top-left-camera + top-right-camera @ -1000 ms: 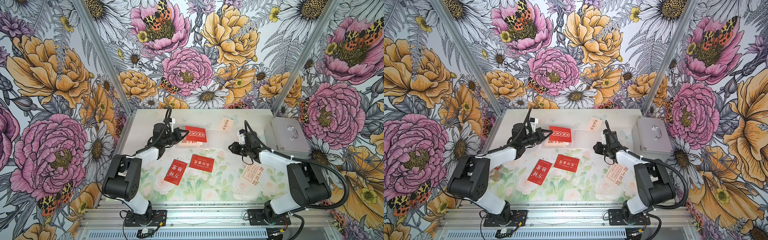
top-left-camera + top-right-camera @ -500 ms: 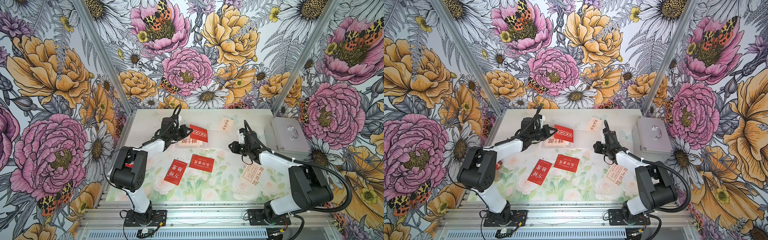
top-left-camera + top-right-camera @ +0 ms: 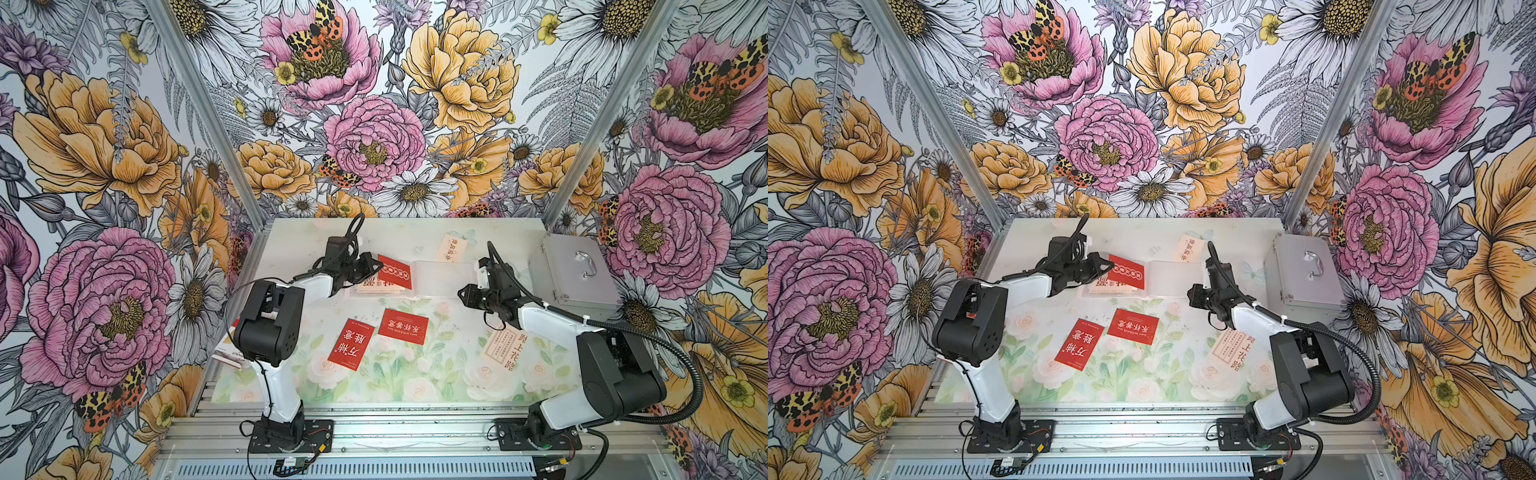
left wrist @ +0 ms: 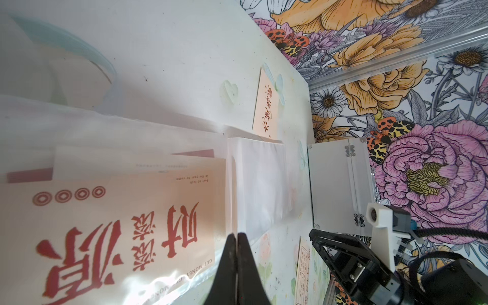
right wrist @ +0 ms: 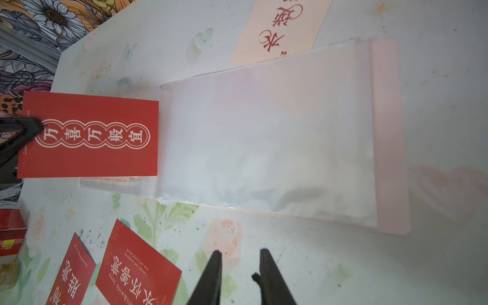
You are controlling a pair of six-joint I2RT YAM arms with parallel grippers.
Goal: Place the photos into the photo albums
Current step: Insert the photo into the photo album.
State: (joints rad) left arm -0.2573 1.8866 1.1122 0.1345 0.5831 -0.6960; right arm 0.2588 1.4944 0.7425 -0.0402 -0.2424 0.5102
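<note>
- The left gripper is clamped tight on the edge of 1 red card and holds it over the left page of the open album.
- The album lies flat at the back middle of the table, with a cream card inside its left sleeve.
- The right gripper is slightly open with nothing between its fingers, just in front of the album's right page.
- 2 loose red cards lie in front of the album.
</note>
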